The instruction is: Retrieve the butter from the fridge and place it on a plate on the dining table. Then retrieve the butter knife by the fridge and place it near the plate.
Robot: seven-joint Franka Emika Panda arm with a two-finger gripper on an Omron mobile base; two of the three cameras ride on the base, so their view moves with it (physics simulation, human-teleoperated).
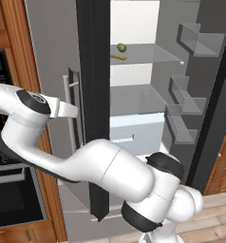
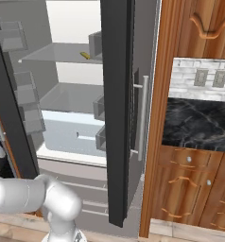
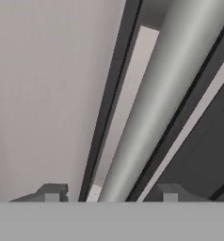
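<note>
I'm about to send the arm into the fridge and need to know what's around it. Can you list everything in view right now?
fridge: one, light grey with white interior, doors swung open, straight ahead.
butter: one, yellow-olive stick, on the upper glass shelf.
green fruit: one, small and round, on the same shelf just behind the butter.
door bins: several, grey, inside the open doors.
bar handle: one, grey, running between the fingers in the hand view.
oven: one, black, left of the fridge.
wall counter: one, black marble top over wooden cabinets, right of the fridge.
arm: one, white with dark joints, reaching left.
fingers: two, dark, apart either side of the handle, not clamped on it.
</note>
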